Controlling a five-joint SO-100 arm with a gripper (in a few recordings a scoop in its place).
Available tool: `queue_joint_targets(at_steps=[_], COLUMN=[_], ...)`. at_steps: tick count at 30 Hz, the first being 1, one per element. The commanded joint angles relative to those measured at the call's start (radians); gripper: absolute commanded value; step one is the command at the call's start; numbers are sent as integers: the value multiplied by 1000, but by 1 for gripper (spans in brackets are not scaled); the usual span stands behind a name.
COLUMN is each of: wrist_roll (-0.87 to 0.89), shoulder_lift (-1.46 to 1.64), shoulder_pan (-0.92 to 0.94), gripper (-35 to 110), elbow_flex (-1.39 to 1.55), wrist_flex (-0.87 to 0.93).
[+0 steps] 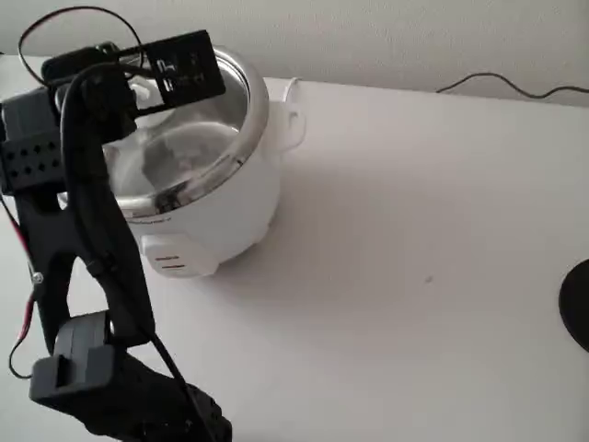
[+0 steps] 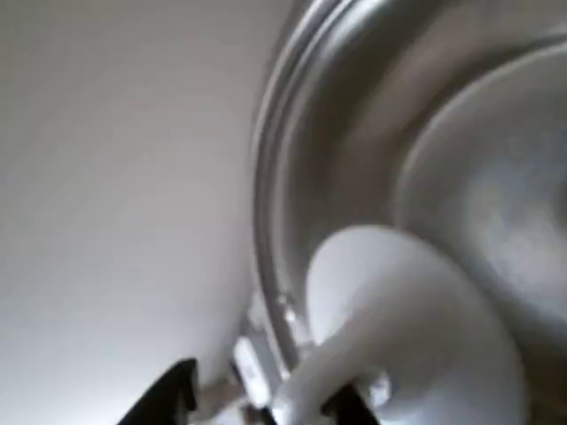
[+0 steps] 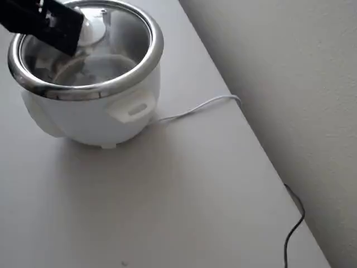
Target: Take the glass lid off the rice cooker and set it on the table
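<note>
The white rice cooker (image 1: 221, 212) (image 3: 89, 117) stands at the table's (image 1: 414, 276) far left. The glass lid (image 1: 189, 138) (image 3: 114, 44) lies on its steel rim. Directly above the lid hangs my black gripper (image 1: 152, 83) (image 3: 70, 30), down at the white knob (image 3: 90, 30). In the wrist view the knob (image 2: 399, 328) is large and blurred, its stem between my gripper's (image 2: 266, 398) two dark fingertips. The right fingertip (image 2: 350, 405) is against the stem. A gap separates the left fingertip (image 2: 173, 394) from it, so the jaws stand open.
My black arm (image 1: 92, 276) rises from the near left corner, in front of the cooker. A white cord (image 3: 195, 109) runs from the cooker to the wall edge, and a black cable (image 1: 515, 87) lies along it. A dark round object (image 1: 578, 304) sits at the right edge.
</note>
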Motion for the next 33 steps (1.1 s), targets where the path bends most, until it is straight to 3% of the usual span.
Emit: queue_joint_targets(at_steps=[1,10,33], wrist_roll=[-6,-8,-46], shoulder_lift=[-2,-46,61], shoulder_pan=[29,48,83], gripper=[16,0,0], elbow_flex=[-61,-60,-64], wrist_flex=[-46,-120,-135])
